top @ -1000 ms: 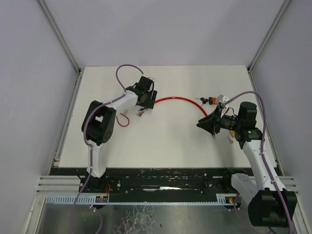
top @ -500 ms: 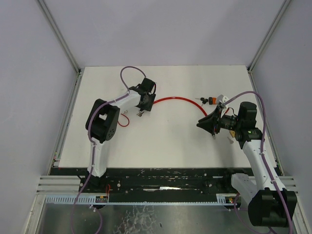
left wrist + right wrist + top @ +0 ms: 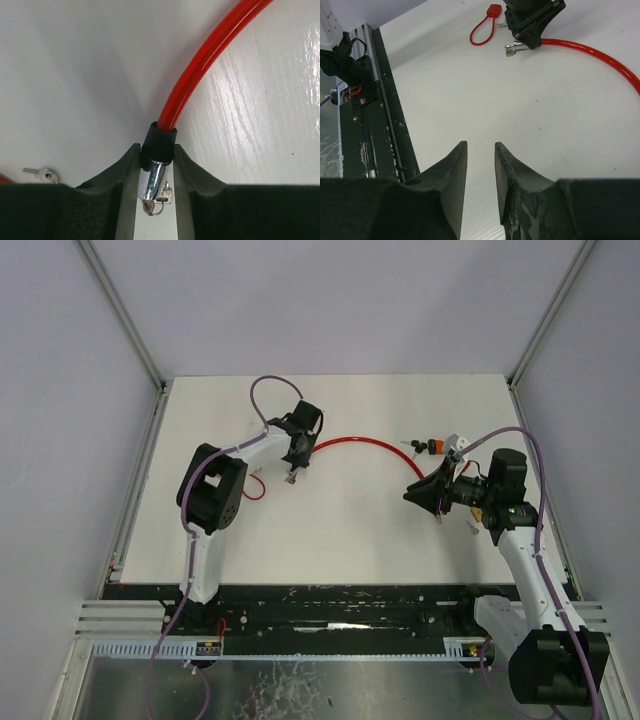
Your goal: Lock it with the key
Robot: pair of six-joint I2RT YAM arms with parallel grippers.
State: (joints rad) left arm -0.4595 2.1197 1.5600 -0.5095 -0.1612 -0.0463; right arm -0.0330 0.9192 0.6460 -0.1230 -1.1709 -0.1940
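Observation:
A red cable curves across the table from my left gripper past a small black and orange lock head to beneath my right gripper. In the left wrist view the left gripper is shut on the cable's black collar, both jaws touching it. The chrome pin sticks back between the fingers, above a small key on a ring. Another small key lies at the left. My right gripper hovers open and empty near the lock head; its jaws stand slightly apart.
A thin red loop with a tab lies on the table beside the left gripper. The dark rail runs along the table's near edge. White walls close in the table at the back and both sides.
My left gripper has closed from wide open onto the cable's collar and has turned slightly. The right arm has not moved.

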